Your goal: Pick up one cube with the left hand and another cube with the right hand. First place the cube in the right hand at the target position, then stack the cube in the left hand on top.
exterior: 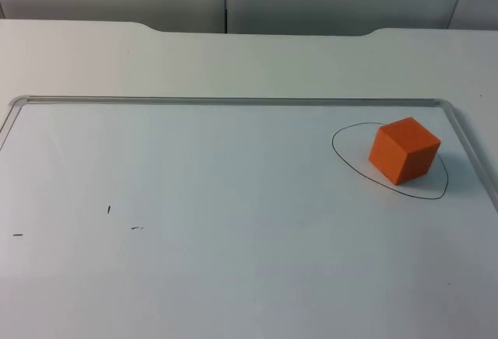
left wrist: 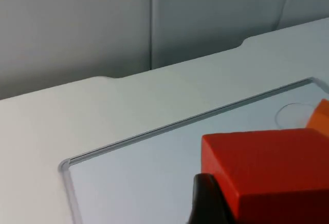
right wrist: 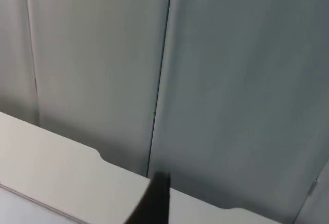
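The left gripper [left wrist: 226, 203] is clamped on a red cube [left wrist: 267, 175], which in the left wrist view sits against the black fingertip [left wrist: 208, 201] with its top face level. That steady hold suits the job, since this cube is the one meant to go on top and a level carry should make it easier to set down flat. Past it, the edge of an orange cube [left wrist: 321, 116] shows beside a faint drawn outline on the whiteboard [left wrist: 154, 167].

In the top view the orange cube [exterior: 404, 149] sits on the whiteboard [exterior: 194, 199], inside a hand-drawn oval [exterior: 389, 191] near the board's right edge. It stands turned so that one corner faces the camera, and it looks to lie wholly within the line. The oval is most likely the target mark, so the first placement seems done and the stacking step is what remains.

The right gripper [right wrist: 154, 203] points up and away toward the grey wall [right wrist: 231, 80], with one dark fingertip visible; I cannot tell whether its fingers are apart or together. It seems to be waiting clear of the target.

The next move probably calls for bringing the red cube over the orange one and matching its rotation, because a mismatch could leave corners overhanging.
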